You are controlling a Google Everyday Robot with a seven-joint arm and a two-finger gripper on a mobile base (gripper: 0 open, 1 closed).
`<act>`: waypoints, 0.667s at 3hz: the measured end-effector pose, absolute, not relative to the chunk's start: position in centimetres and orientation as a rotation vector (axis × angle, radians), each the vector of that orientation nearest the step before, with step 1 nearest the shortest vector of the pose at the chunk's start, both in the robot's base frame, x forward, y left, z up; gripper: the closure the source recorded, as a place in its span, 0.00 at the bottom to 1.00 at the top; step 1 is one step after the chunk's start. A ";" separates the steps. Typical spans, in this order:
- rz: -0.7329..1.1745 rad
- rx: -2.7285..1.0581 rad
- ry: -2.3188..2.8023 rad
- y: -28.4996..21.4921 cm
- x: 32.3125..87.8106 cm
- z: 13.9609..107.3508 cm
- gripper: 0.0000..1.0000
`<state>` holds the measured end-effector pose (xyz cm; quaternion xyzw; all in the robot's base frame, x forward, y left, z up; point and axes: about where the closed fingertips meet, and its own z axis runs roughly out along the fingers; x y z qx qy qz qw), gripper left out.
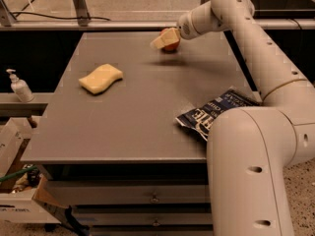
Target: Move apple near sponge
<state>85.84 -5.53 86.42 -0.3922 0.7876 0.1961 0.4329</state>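
The small red apple (pixel 172 45) is at the far middle of the grey table (pixel 138 127), mostly covered by my gripper (pixel 165 38). The gripper's pale fingers (pixel 160 40) are open at the front left of the apple, which rests on the table, with a shadow beneath it. The flat pale yellow sponge (pixel 101 78) lies on the left part of the table, well to the left of and nearer than the apple. My white arm reaches in from the right.
A dark blue chip bag (pixel 211 113) lies at the table's right edge, partly behind my arm. A soap bottle (pixel 19 86) stands on a ledge left of the table. A cardboard box (pixel 19 200) sits on the floor at lower left.
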 end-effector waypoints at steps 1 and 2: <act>0.452 -1.004 1.998 -6.0 86.5 85.0 0.00; 0.411 -1.026 2.040 -7.3 86.6 84.1 0.18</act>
